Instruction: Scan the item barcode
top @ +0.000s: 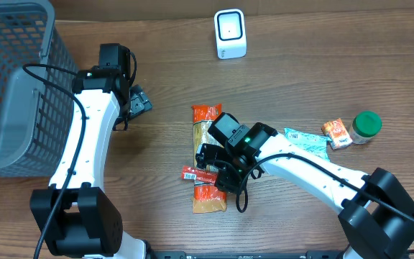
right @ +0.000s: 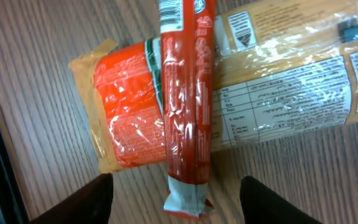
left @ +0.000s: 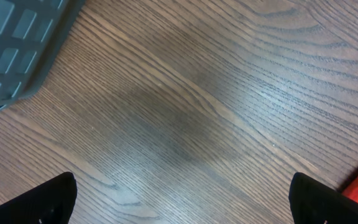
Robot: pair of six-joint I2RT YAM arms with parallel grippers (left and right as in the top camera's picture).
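A slim red packet [right: 188, 93] lies across a long orange and yellow pasta pack [right: 278, 93] on the wooden table. In the overhead view the red packet [top: 192, 174] pokes out to the left of my right gripper [top: 218, 171], which hovers over the pasta pack [top: 207, 116]. The right gripper [right: 180, 205] is open, and the packet's crimped end lies between its fingers without touching them. A white scanner [top: 230, 34] stands at the back of the table. My left gripper [top: 136, 101] is open over bare wood beside the basket; its fingers [left: 36, 202] hold nothing.
A grey mesh basket [top: 13, 86] fills the left side of the table, its corner [left: 17, 43] also in the left wrist view. At the right lie a green-lidded jar [top: 366, 126], a small orange packet [top: 336, 133] and a teal packet [top: 304, 139].
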